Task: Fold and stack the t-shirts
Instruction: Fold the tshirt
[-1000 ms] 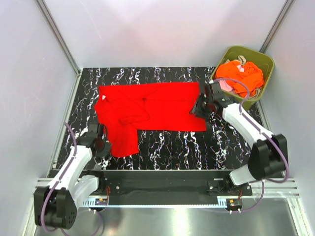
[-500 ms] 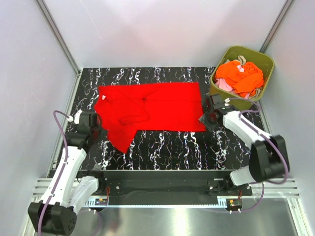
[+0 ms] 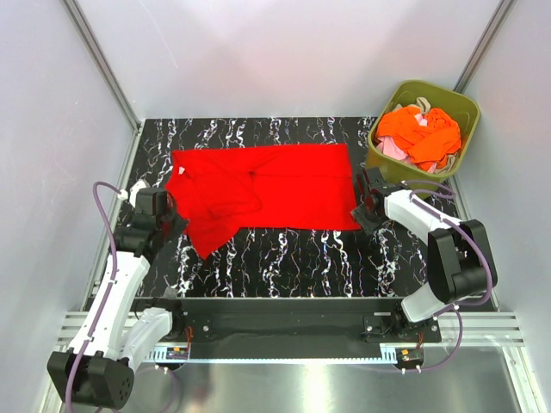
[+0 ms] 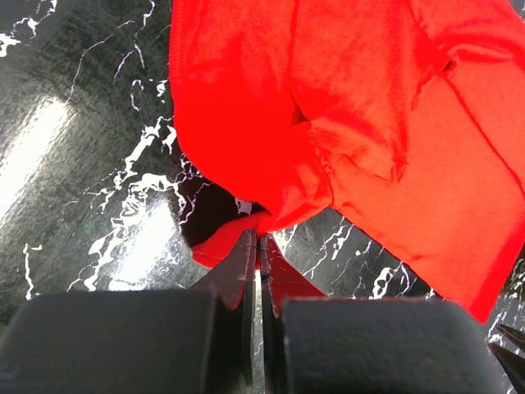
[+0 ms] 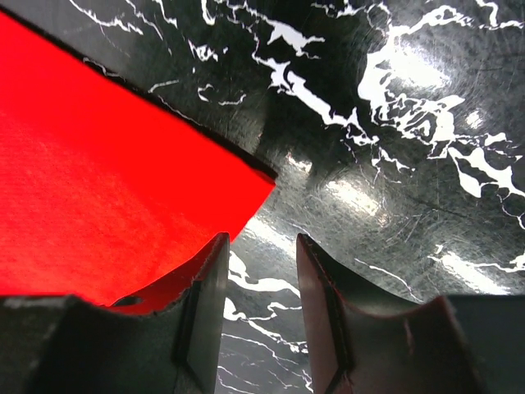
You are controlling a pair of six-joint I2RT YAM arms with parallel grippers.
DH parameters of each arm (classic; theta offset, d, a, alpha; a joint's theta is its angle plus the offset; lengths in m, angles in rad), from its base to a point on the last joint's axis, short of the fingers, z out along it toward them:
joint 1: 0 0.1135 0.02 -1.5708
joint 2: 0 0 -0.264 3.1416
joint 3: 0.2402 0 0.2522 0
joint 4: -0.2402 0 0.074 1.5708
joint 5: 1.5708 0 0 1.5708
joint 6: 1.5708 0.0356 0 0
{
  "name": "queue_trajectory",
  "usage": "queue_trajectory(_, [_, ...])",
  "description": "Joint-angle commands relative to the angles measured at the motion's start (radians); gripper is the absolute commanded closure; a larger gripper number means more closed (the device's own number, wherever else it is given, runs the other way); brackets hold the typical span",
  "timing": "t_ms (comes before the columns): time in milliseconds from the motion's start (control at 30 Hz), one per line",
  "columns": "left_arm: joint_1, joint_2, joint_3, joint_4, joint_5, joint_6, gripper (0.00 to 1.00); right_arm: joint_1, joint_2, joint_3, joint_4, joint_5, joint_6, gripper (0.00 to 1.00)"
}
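Observation:
A bright red t-shirt point(image 3: 284, 185) lies spread on the black marbled table point(image 3: 293, 254), with its left part bunched and folded over. My left gripper point(image 3: 175, 220) is at the shirt's near left edge, shut on a pinch of red cloth point(image 4: 246, 226) that rises off the table. My right gripper point(image 3: 362, 213) hangs low beside the shirt's near right corner point(image 5: 254, 185). It is open, with only bare table between its fingers point(image 5: 209, 271). Orange t-shirts point(image 3: 422, 133), with pale pink point(image 3: 392, 148) and beige point(image 3: 422, 105) cloth, are piled in the bin.
The olive-green plastic bin point(image 3: 469, 107) stands at the far right corner, just behind my right arm. Pale walls close off the back and both sides of the table. A black rail point(image 3: 284, 314) runs along the near edge.
My left gripper has swung away from the near edge toward the far side, drawing the shirt's hanging flap up with it. My right gripper has slid from the shirt's right edge to its near right corner.

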State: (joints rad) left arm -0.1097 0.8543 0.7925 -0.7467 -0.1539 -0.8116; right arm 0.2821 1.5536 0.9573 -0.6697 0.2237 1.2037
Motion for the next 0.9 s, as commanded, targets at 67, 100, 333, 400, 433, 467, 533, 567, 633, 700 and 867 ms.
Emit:
queue_trajectory(67, [-0.004,-0.001,0.017,0.064,0.001,0.02,1.0,-0.001,0.014,0.005,0.033,0.069,0.039,0.55])
queue_trajectory(100, [-0.004,-0.006,0.019,0.064,-0.004,0.023,1.0,-0.001,0.02,0.004,0.038,0.066,0.039,0.55])
queue_trajectory(333, [-0.002,-0.026,0.011,0.063,-0.022,0.022,1.0,-0.001,0.045,-0.009,0.056,0.051,0.056,0.55])
queue_trajectory(400, [-0.004,-0.026,0.013,0.063,-0.027,0.022,1.0,-0.001,0.045,-0.02,0.061,0.052,0.074,0.55])
queue_trajectory(433, [-0.004,-0.026,0.011,0.063,-0.027,0.023,1.0,-0.001,0.043,-0.026,0.074,0.057,0.079,0.55])
queue_trajectory(467, [-0.004,-0.024,0.013,0.063,-0.029,0.023,1.0,-0.001,0.037,-0.04,0.084,0.068,0.082,0.55])
queue_trajectory(533, [-0.002,-0.024,0.019,0.063,-0.032,0.025,1.0,-0.001,0.039,-0.048,0.105,0.083,0.08,0.55])
queue_trajectory(567, [-0.004,-0.023,0.02,0.063,-0.033,0.026,1.0,-0.001,0.049,-0.048,0.105,0.091,0.077,0.55])
queue_trajectory(633, [-0.002,-0.023,0.027,0.063,-0.038,0.029,1.0,-0.001,0.063,-0.046,0.108,0.083,0.073,0.55])
queue_trajectory(700, [-0.002,-0.024,0.033,0.063,-0.044,0.032,1.0,-0.001,0.077,-0.046,0.114,0.074,0.073,0.56])
queue_trajectory(867, [-0.002,-0.034,0.059,0.043,-0.052,0.049,1.0,-0.001,0.059,-0.063,0.116,0.117,0.063,0.67])
